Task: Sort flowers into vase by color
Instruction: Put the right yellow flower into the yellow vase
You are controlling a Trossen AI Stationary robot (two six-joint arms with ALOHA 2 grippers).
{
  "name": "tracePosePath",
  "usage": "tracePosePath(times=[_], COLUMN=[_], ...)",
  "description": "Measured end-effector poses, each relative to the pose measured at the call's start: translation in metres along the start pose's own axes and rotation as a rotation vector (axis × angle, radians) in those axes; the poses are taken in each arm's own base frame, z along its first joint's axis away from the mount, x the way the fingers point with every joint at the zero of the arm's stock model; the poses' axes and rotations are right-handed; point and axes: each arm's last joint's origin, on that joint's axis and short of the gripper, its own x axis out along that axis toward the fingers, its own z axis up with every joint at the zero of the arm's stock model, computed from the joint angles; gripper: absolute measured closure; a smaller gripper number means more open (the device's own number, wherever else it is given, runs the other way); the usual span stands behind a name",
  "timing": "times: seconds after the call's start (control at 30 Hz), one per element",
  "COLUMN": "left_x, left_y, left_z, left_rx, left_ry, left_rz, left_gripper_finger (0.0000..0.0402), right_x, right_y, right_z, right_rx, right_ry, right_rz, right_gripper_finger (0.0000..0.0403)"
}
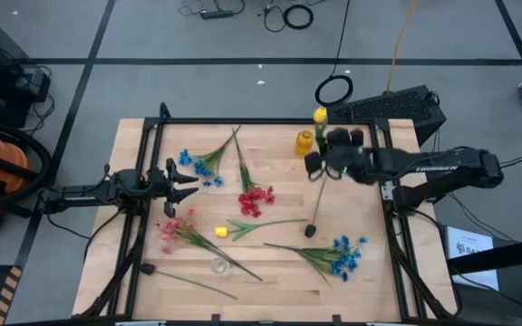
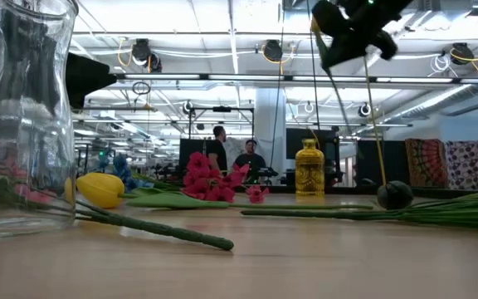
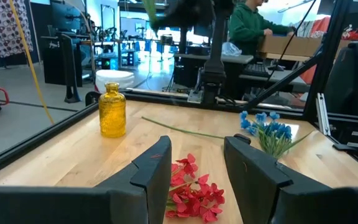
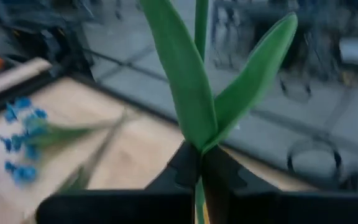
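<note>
My right gripper (image 1: 319, 161) hangs above the table's far right part, shut on a flower with a yellow bud (image 1: 320, 115) and long green leaves (image 4: 191, 87). The yellow vase (image 1: 304, 142) stands just beside it on the far side. A clear glass vase (image 2: 23, 116) stands near the front edge. Blue (image 1: 202, 165), red (image 1: 256, 199), pink (image 1: 178, 228) and a second yellow flower (image 1: 220, 232) lie flat on the wood. A dark-headed flower (image 1: 311, 230) lies below the right gripper. My left gripper (image 1: 185, 177) waits open at the left edge, facing the red flowers (image 3: 194, 196). My right gripper pinches the flower's thin stem (image 4: 199, 163) between its two fingers, just below where the two leaves branch off. The fingers lie across the stem. The flower stands roughly upright, bud on top. Its lower stem (image 2: 340, 93) hangs below the fingers, clear of the table.
A second blue flower (image 1: 341, 254) lies near the right front, and another dark-headed stem (image 1: 188, 281) at the front left. A black frame (image 1: 270, 121) runs along the table's edges. People stand far behind the table (image 2: 235, 158).
</note>
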Motion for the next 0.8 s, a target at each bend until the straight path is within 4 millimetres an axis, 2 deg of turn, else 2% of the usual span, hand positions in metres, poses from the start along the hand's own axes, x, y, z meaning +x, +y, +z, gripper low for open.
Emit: tracePosePath(times=[0.2, 0.4, 0.57, 0.8], left_x=[0.0, 0.0, 0.0, 0.0], left_y=[0.0, 0.0, 0.0, 0.0], left_z=[0.0, 0.0, 0.0, 0.0], left_rx=[0.0, 0.0, 0.0, 0.0], left_ry=[0.0, 0.0, 0.0, 0.0], left_rz=[0.0, 0.0, 0.0, 0.0], left_gripper_finger=[0.0247, 0.0247, 0.0247, 0.0247], right_x=[0.037, 0.054, 0.062, 0.075], right_y=[-0.032, -0.062, -0.08, -0.097], right_z=[0.04, 0.059, 0.066, 0.054], right_rx=[-0.039, -0.057, -0.076, -0.043], right_ry=[-0.124, -0.206, -0.235, -0.286], right_rz=[0.134, 0.248, 0.279, 0.356], right_gripper_finger=[0.0401, 0.0401, 0.0401, 0.0401])
